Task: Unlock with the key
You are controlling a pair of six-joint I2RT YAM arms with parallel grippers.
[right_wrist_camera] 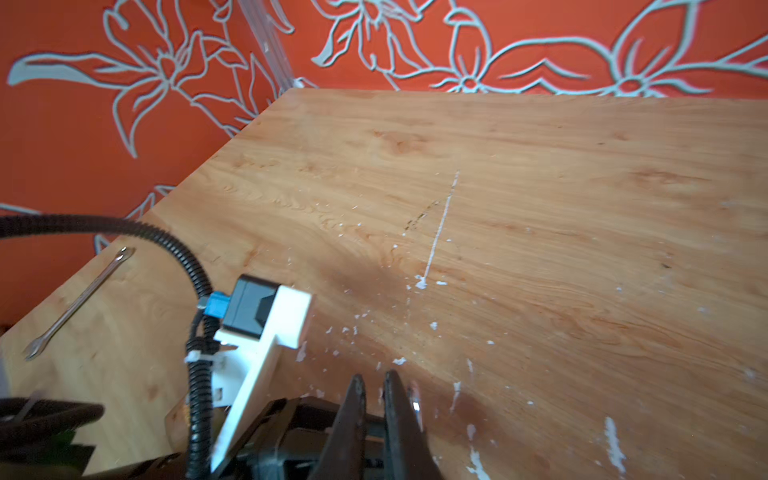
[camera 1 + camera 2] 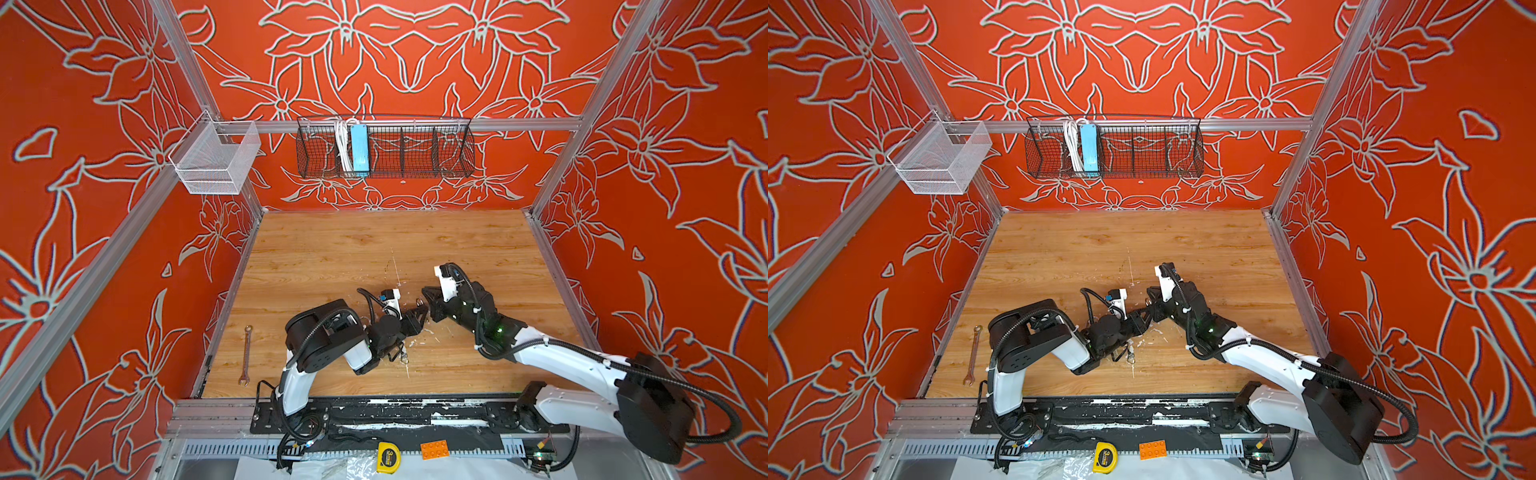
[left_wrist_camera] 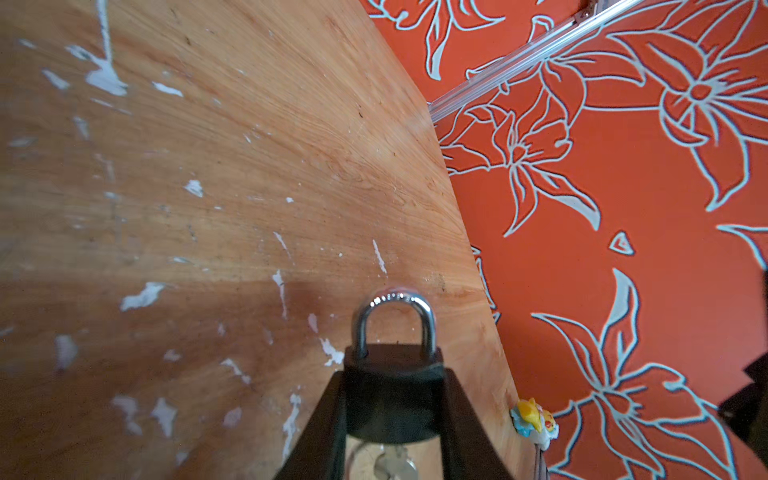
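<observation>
Left gripper (image 3: 395,376) clamps the black padlock (image 3: 392,403) by its sides, lower middle of both top views. The shackle (image 3: 392,299) is shut, and the key (image 3: 390,465) lies on the table, apart from the lock. Right gripper (image 1: 374,384) is just beside it, slightly parted and empty. The lock looks heavy, rigid and slick; pinch the key's thin bow.

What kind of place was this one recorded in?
Probably a lab robot cell: an aluminium frame with floral walls boxes in a wooden tabletop, and two robot arms mount at its front edge.
</observation>
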